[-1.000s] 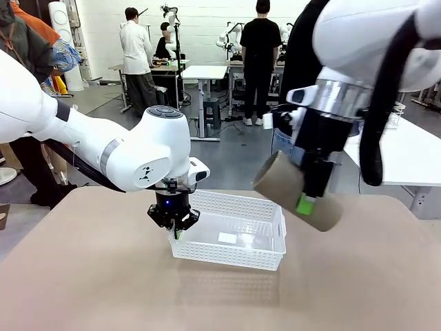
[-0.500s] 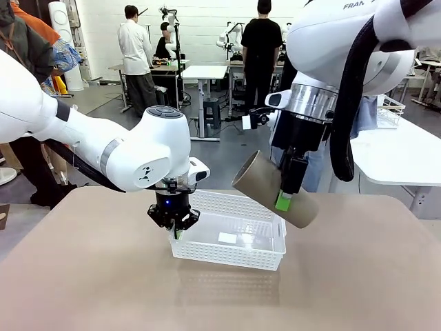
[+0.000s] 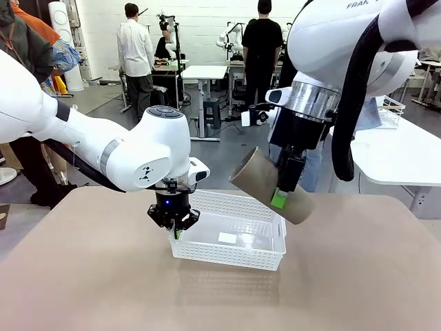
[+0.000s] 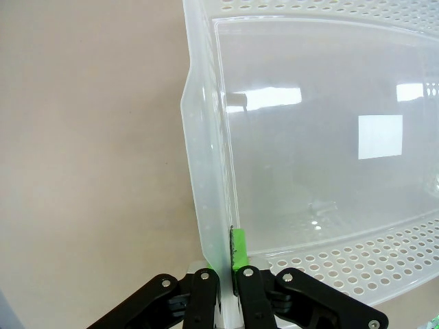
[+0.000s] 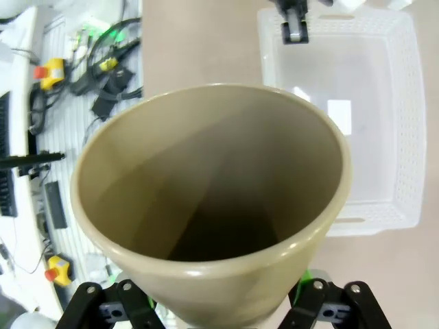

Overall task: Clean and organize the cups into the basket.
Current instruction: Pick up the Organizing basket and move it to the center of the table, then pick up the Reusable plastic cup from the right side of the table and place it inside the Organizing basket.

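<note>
In the middle right of the front view, the right gripper (image 3: 277,194) was clamped around the tan cup (image 3: 256,181), held tilted in the air with its open mouth toward upper left. Since a second earlier it had moved left and slightly up, now hanging above the right end of the white basket (image 3: 231,256). The left gripper (image 3: 176,224) had not moved (nor had the basket), its fingers pinched on the basket's left wall at center frame on the bench (image 3: 103,276).
</note>
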Tool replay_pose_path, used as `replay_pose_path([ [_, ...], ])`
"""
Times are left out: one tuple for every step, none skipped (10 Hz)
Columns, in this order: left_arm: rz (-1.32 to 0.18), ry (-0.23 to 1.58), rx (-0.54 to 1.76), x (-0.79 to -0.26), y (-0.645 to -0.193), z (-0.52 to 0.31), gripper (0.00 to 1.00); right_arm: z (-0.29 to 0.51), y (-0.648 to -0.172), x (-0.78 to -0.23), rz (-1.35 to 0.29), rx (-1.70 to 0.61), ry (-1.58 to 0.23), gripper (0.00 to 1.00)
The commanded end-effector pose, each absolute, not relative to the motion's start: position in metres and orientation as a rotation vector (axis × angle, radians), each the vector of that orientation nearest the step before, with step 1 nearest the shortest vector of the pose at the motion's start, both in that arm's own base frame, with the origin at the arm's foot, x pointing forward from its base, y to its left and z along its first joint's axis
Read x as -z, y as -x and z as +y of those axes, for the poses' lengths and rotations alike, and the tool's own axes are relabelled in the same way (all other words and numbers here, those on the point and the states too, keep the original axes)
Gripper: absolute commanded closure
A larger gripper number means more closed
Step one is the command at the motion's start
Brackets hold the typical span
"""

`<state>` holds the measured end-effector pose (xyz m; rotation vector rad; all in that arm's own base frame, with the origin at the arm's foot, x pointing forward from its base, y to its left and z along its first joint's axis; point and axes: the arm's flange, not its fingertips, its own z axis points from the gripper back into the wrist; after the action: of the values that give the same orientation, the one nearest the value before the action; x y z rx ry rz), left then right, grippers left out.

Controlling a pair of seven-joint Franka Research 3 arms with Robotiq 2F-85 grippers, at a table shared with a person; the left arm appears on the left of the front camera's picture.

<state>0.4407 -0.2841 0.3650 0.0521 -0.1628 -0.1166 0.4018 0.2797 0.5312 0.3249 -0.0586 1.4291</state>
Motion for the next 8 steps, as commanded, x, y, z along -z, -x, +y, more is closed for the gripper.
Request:
replay_pose_path([
  [-0.172,-0.065,0.124,-0.365,-0.440,-0.286,1.00,0.294,-0.393,-0.511,-0.181,-1.350,-0.177,0.17],
  [-0.172,-0.065,0.124,-0.365,-0.440,-0.286,1.00,0.296,-0.401,-0.504,-0.212,-1.318,-0.168,0.17],
  [-0.172,-0.065,0.124,-0.365,-0.440,-0.286,1.00,0.299,-0.407,-0.494,-0.244,-1.265,-0.119,0.17],
  [-0.172,-0.065,0.124,-0.365,-0.440,-0.286,1.00,0.301,-0.413,-0.485,-0.243,-1.233,-0.082,0.17],
  [-0.172,-0.065,0.124,-0.365,-0.440,-0.286,1.00,0.302,-0.417,-0.478,-0.238,-1.231,-0.065,0.17],
  [-0.172,-0.065,0.124,-0.365,-0.440,-0.286,1.00,0.305,-0.419,-0.474,-0.251,-1.258,-0.058,0.17],
  [-0.172,-0.065,0.124,-0.365,-0.440,-0.286,1.00,0.309,-0.421,-0.470,-0.274,-1.297,-0.055,0.17],
  [-0.172,-0.065,0.124,-0.365,-0.440,-0.286,1.00,0.313,-0.426,-0.464,-0.280,-1.328,-0.059,0.17],
])
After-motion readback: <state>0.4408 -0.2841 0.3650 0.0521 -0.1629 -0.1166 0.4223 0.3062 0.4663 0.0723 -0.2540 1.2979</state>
